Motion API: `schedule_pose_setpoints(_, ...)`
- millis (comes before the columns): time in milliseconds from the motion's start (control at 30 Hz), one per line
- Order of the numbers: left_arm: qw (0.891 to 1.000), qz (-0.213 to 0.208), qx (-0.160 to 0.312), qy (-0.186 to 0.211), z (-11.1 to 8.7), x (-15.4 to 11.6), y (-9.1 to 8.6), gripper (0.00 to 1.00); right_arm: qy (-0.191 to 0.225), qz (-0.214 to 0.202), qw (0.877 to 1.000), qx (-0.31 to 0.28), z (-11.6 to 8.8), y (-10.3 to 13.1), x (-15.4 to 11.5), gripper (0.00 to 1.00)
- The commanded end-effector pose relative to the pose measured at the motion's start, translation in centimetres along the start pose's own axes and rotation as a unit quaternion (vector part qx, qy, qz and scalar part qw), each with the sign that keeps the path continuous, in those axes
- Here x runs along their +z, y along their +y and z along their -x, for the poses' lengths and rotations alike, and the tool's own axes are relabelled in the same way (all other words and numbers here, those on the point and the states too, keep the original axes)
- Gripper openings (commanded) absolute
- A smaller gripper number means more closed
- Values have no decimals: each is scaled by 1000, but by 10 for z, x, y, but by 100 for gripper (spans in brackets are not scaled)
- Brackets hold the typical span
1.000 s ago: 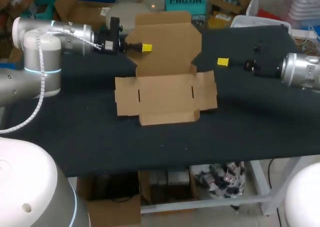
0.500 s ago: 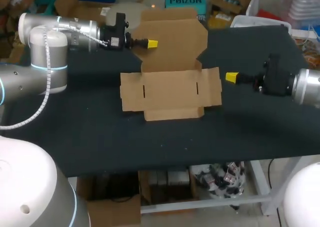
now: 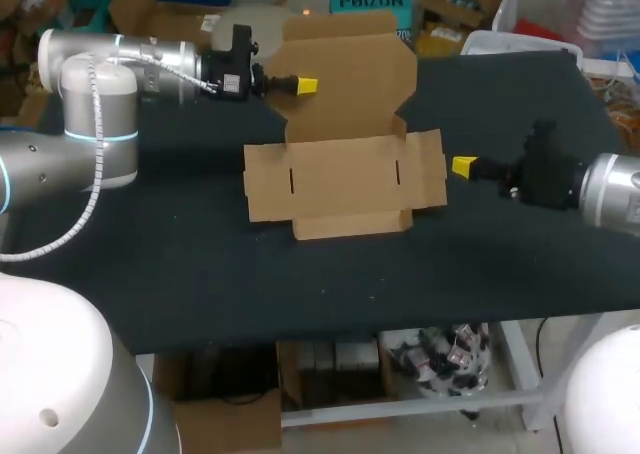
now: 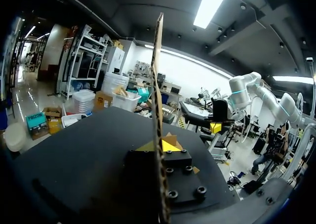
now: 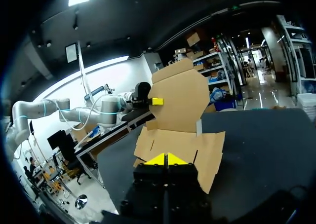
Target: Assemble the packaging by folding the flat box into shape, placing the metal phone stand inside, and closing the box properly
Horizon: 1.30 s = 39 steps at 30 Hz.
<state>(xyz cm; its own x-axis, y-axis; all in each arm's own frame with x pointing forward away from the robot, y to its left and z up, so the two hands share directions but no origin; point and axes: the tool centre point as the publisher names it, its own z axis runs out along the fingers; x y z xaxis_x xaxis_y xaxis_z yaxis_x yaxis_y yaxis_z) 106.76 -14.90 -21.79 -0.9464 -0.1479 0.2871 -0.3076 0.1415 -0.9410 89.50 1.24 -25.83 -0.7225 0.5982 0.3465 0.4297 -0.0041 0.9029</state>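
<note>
The flat brown cardboard box lies mid-table with its large lid flap standing up at the back. My left gripper is shut on that flap from the left. In the left wrist view the flap's edge runs straight up between the yellow tips of the left gripper. My right gripper is shut and empty, its tips just off the box's right side flap. The right wrist view shows the right gripper facing the box, with the left gripper on the raised lid. No phone stand is in view.
The black table has bare surface in front of the box and to its left. The table's front edge runs well below the box in the head view.
My right gripper came forward from the back right to the box's right side flap. My left gripper lifted the lid flap a little higher, and the box shifted slightly right.
</note>
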Motion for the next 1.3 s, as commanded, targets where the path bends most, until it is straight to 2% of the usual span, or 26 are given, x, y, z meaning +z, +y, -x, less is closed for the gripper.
schedule_pose_setpoints(33, 1000, 0, 0, 1, 0, 0, 0, 0, -4, 1, 1000, -1, -2, 0, -1, 0)
schedule_pose_setpoints(133, 1000, 0, 0, 1, 0, 0, 0, 0, -8, 7, 1000, -29, -12, 1, 2, 0)
schedule_pose_setpoints(300, 999, 8, 35, -21, -13, 2, -6, 0, -5, 31, 997, -64, -25, -10, -6, 0)
schedule_pose_setpoints(533, 997, -8, 71, -22, -30, 1, -18, 0, -46, 30, 993, -106, -34, -28, -19, 0)
schedule_pose_setpoints(867, 994, -4, 105, -13, -57, 6, -26, 0, -39, 34, 992, -111, -39, -49, -30, 0)
schedule_pose_setpoints(1300, 991, -23, 131, -6, -68, 4, -32, 0, -40, 25, 991, -126, -49, -64, -22, 0)
